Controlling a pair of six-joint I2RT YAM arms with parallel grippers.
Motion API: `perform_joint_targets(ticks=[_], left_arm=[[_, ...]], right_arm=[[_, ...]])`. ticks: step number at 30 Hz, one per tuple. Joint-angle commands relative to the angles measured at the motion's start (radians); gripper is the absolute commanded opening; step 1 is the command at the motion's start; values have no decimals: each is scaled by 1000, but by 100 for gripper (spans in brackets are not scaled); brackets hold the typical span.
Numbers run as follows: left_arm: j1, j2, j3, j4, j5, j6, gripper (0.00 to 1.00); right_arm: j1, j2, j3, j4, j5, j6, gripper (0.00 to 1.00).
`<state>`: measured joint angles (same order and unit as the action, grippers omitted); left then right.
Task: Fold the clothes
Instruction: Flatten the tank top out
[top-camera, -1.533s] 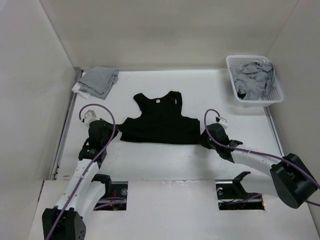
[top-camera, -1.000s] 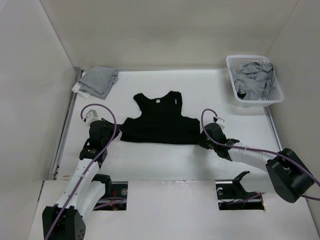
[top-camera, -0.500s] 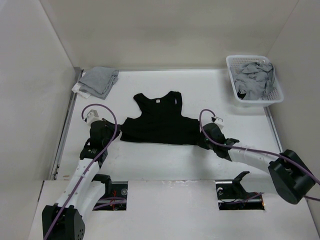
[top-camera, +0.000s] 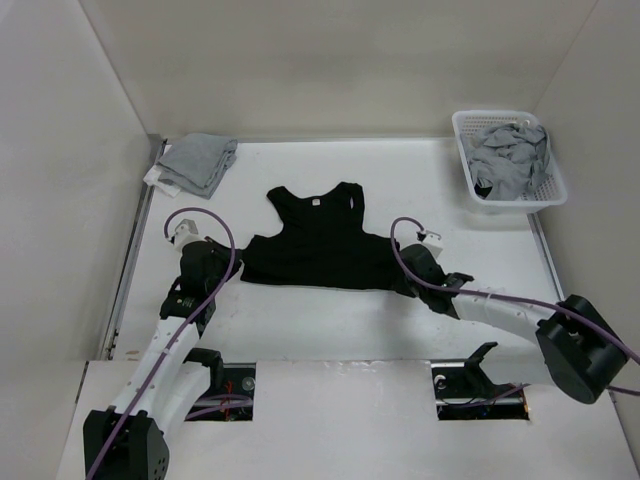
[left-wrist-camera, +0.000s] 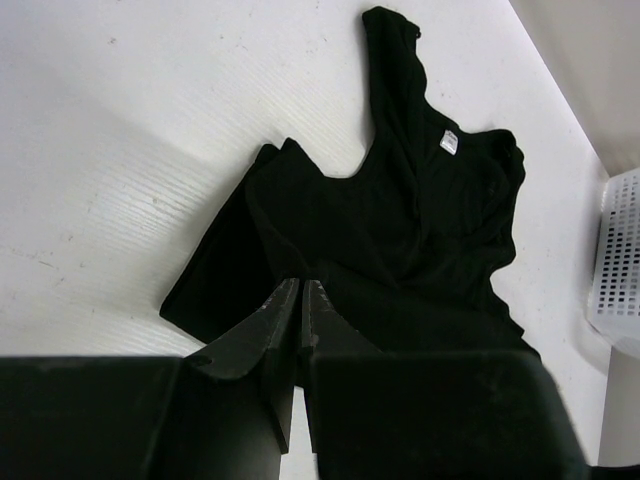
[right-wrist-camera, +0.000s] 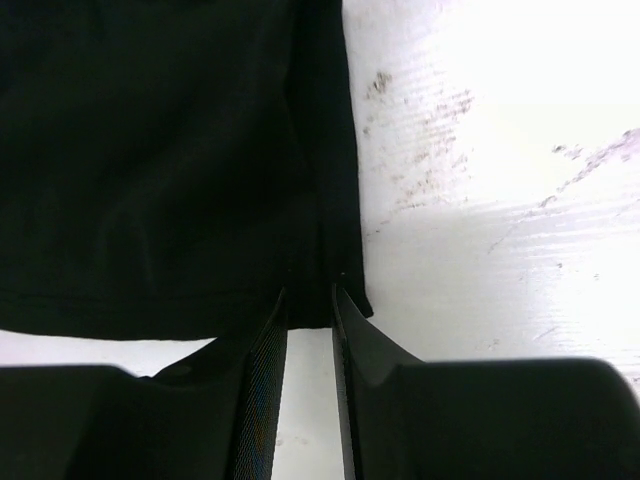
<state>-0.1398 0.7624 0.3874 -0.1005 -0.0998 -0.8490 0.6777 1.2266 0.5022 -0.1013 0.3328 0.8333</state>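
The tank top (top-camera: 320, 245) lies flat in the middle of the tabletop (top-camera: 330, 325), straps toward the far edge. Its hem runs parallel to the near edge, so the garment's length points straight away from both arms. Each arm sits at its own end of that hem, and everything to be folded lies beyond the fingertips, toward the far edge. That is probably the relation the next move turns on, since lifting the hem would carry it up over the straps. The left tool (left-wrist-camera: 299, 292) is pressed fully closed at the hem's left corner, apparently with a pinch of black fabric between its tips. The right tool (right-wrist-camera: 308, 300) stands partly open at the hem's right corner, gripping nothing. The overhead view places both arms at the two corners, but it hides what their fingers are doing. The right wrist view supplies this: the garment's right side edge runs down into the narrow gap between the fingers (right-wrist-camera: 262, 370) (with bare, scuffed tabletop just beside it). The left wrist view shows the scooped neck and white label (left-wrist-camera: 448, 143) up close, beyond the tips.
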Motion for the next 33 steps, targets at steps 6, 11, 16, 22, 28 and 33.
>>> perform_joint_targets(ticks=[6,11,16,22,28,33], left_arm=[[-4,-8,-8,44,5,-5,4],[-5,-5,-12,47,8,-9,4],[-11,-9,-5,41,8,-9,4],[-31,-14,7,39,-1,-12,4],[-36,-18,2,38,-3,-16,4],[-40,-17,2,39,-5,-19,4]], right_arm=[[9,85,21,101,-37,-17,27],[9,86,19,98,-28,-10,16],[9,33,21,62,3,-7,13],[0,-59,13,18,11,-20,34],[4,-43,18,18,0,-30,27],[4,25,27,40,-1,-33,24]])
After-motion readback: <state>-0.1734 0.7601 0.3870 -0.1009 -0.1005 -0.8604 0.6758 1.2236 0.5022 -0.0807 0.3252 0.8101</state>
